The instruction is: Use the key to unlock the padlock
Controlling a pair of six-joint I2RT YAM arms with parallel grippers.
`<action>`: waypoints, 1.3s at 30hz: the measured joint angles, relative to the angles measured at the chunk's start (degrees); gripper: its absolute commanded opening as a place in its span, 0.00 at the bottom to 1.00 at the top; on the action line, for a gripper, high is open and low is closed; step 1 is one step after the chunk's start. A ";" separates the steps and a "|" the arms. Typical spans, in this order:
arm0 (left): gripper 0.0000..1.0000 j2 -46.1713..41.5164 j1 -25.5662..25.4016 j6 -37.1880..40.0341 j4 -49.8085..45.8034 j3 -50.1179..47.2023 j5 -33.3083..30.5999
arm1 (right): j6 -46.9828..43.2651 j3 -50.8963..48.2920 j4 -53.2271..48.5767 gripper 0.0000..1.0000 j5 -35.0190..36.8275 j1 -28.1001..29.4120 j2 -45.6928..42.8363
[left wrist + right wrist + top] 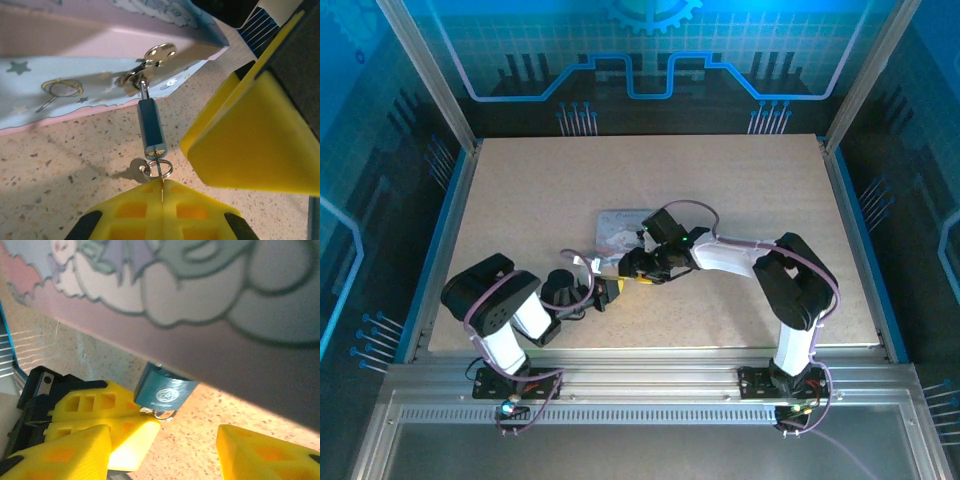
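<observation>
Left gripper point(162, 187) jaws pinch the key point(162, 179) at the keyhole end of the padlock point(151, 125), whose body runs straight away toward the tin point(75, 80), ahead of the right gripper point(186, 435) and its parted jaws.

There's a round stamped emblem point(165, 395) on the small dark-blue metal padlock point(150, 385), lettering too blurred to read. The pale blue and pink cartoon-printed tin point(200, 300) offers drawings, no legible words.

The left arm point(505, 310) and the right arm point(760, 265) are built from round black joints and white tubes. Thin purple-grey cables point(692, 204) are looped along them. A small green light point(688, 238) is seen. The fingers point(250, 145) are made of bright yellow plastic, some with square holes.
</observation>
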 measured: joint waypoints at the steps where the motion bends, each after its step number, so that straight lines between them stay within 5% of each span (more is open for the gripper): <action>1: 0.00 0.26 0.00 -0.02 0.02 0.00 -0.15 | 0.07 -0.35 0.00 0.60 0.72 0.00 -0.26; 11: 0.00 0.42 0.00 -0.24 0.22 0.00 -0.17 | 1.16 -3.39 1.68 0.61 6.08 0.07 -5.22; 28: 0.00 0.42 0.00 -0.90 0.24 0.00 -0.15 | 10.25 -3.65 8.94 0.59 10.36 3.37 -0.35; 33: 0.00 0.42 0.00 -0.87 0.24 0.00 -0.15 | 11.69 -3.61 12.07 0.53 11.89 3.54 0.76; 39: 0.00 0.39 0.00 -0.87 0.66 -0.33 -0.20 | 12.48 -3.02 13.20 0.34 13.51 3.63 1.62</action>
